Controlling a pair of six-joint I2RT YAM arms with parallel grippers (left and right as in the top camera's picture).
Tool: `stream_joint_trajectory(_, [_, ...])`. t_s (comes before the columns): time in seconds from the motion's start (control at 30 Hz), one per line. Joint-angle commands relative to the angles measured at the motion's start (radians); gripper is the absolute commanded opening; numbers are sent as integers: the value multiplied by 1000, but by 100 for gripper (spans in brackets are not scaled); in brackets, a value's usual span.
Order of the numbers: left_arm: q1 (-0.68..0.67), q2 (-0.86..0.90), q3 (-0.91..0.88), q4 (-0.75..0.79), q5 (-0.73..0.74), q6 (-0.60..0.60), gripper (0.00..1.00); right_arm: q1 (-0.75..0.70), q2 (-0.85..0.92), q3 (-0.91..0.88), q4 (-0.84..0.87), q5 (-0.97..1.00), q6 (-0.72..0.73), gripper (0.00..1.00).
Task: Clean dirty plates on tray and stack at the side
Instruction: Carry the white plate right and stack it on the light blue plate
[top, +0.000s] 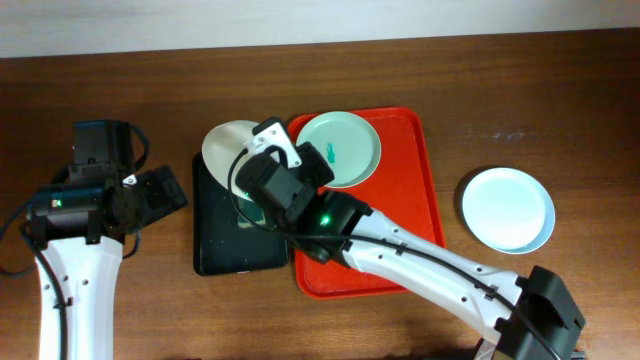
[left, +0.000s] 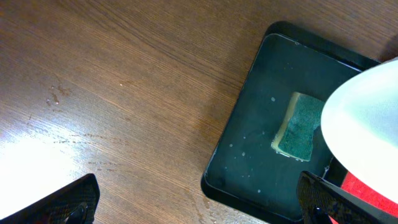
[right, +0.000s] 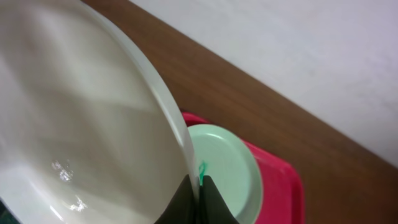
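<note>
— Whereabouts of the white plate (top: 228, 150)?
— Gripped at its rim by the right gripper (top: 268, 145), jaws narrow on the edge. Held tilted above the far end of the black tray (top: 225, 250), partly out over the bare counter (top: 120, 80). From the right wrist, its broad face fills the left of the view, with dark fingertips (right: 214, 208) pinching the rim at the bottom of the view.

— And the left gripper (left: 196, 199)?
— Hanging to the left of the black tray, over the wood of the counter. Jaws wide, nothing between them.

— Other plates?
— One mint plate (top: 350, 135) lying flat in the far half of the red tray (top: 425, 200), with a teal smear (top: 330, 154) close to its centre. One pale plate (top: 508, 208) alone on the counter, to the right of the red tray, near its rim but not touching.

— Anything in the black tray?
— A green sponge (left: 300, 127), yellow along one edge, partly covered by the white plate in the left wrist view. A few small pale specks (left: 249, 140) on the tray floor beside it.

— Position of the two trays?
— Side by side, black tray on the left, red tray on the right, long edges just beside each other. Across the red tray, the right arm (top: 430, 265), stretched from the near right corner of the counter.
</note>
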Motion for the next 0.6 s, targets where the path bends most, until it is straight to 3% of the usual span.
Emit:
stream_joint_trajectory(0.0, [6,-10,12,2,-14,-2,99,23,-28,22,16,95,-166,4])
stream_joint_trajectory(0.07, [6,-10,12,2,-14,-2,99,23,-28,22,26,199,-119,4])
stream_joint_trajectory(0.17, [6,-10,11,2,-14,-2,99,22,-28,22,34,195,-169,4])
stream_joint_trajectory(0.27, [6,-10,12,2,-14,-2,99,4,-28,22,-26,182,79,4])
stream_joint_trajectory(0.33, [6,-10,12,2,-14,-2,99,-30,-28,22,-147,-50,328,4])
stream_joint_trajectory(0.4, [6,-10,12,2,-14,-2,100,-94,-28,22,-250,-405,518,4])
stream_joint_trajectory(0.5, [6,-10,11,2,-14,-2,99,-190,-31,22,-291,-789,536,4])
stream_joint_trajectory(0.57, [6,-10,12,2,-14,-2,99,-271,-32,22,-324,-907,535,4])
